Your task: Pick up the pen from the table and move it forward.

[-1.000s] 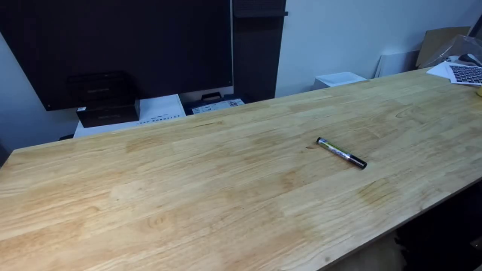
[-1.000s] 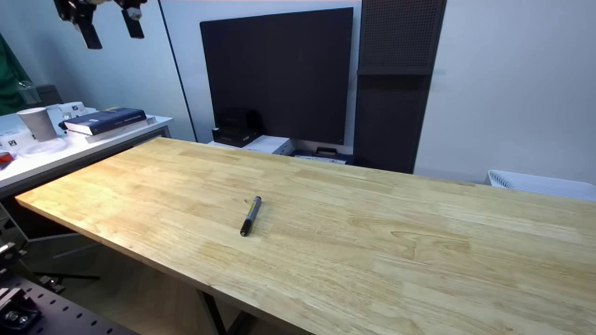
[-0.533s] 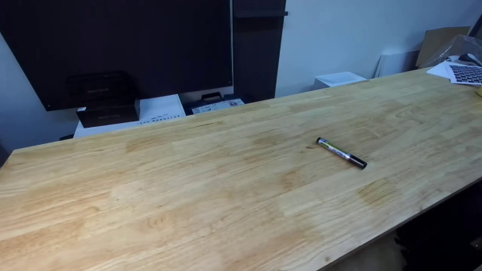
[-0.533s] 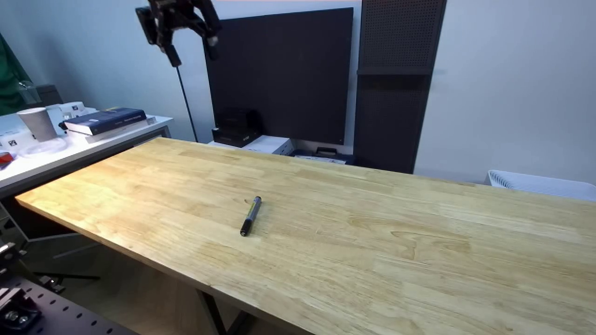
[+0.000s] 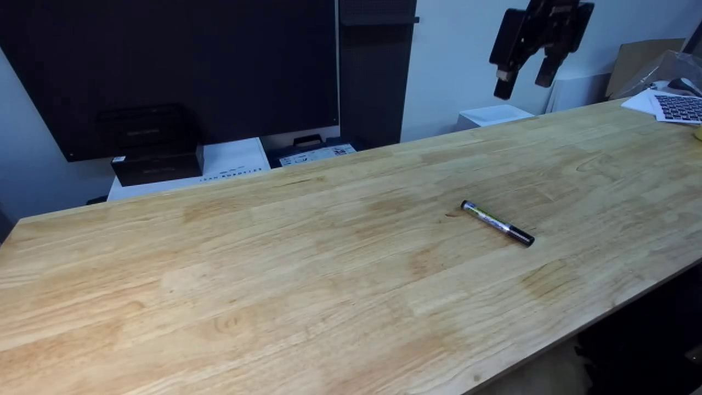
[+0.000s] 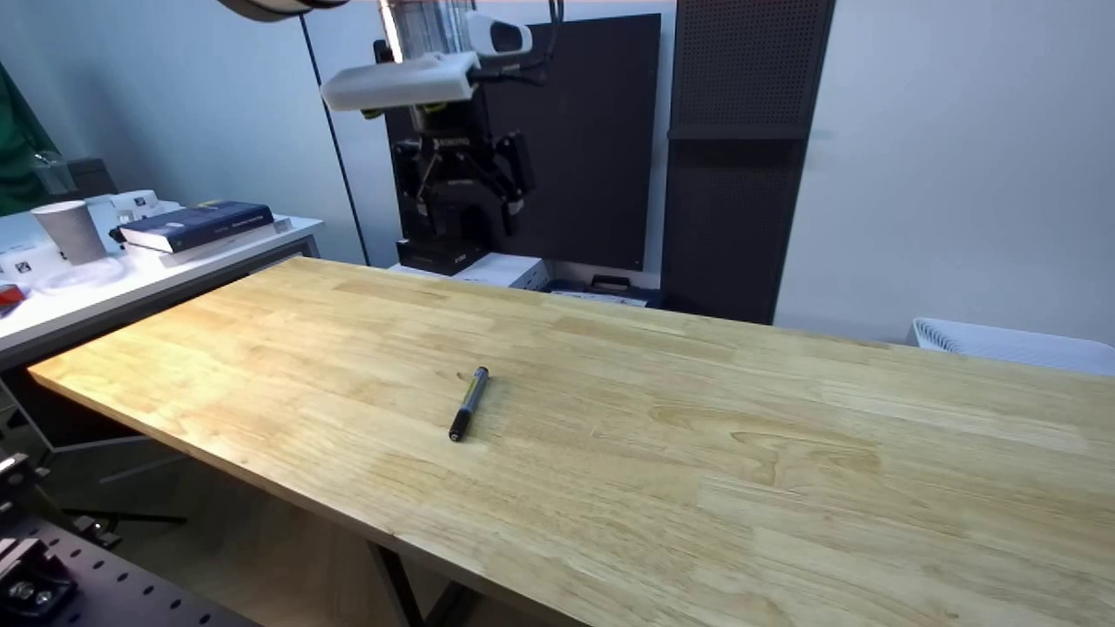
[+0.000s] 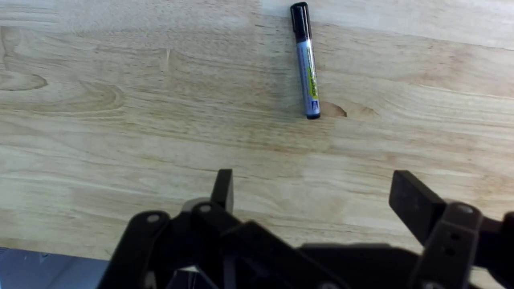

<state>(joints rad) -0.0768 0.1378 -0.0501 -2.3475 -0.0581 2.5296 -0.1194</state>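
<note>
The pen is a dark marker with a silvery-grey barrel and a black cap. It lies flat on the light wooden table in both exterior views. In the wrist view the pen lies at the upper middle, cap toward the top edge, ahead of the fingertips. My gripper is open and empty, its fingers wide apart with bare wood between them. In both exterior views the gripper hangs high above the table, toward its far side and well apart from the pen.
A side desk holds a blue book and a grey cup. A dark board and a black box stand behind the table. A patterned sheet lies at the table's far end.
The gripper has moved from the upper left of an exterior view rightward and down, and has now come into both exterior views. The pen has not moved.
</note>
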